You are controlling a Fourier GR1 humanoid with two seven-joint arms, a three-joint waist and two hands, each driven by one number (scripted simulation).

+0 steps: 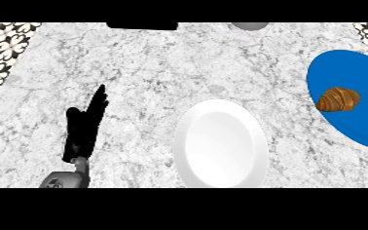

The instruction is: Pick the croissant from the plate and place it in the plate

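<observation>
A brown croissant (338, 99) lies on the blue plate (338, 70) at the right edge of the head view. A white plate (221, 146) sits bare near the counter's front, left of the blue one. My left hand (82, 126) rests open at the lower left with its fingers straight and pointing away, far from both plates and holding nothing. The right hand does not show.
A black object (142, 25) lies along the counter's far edge, and a grey round thing (249, 26) pokes in beside it. Patterned tiles (14, 36) border the marble counter at the upper left.
</observation>
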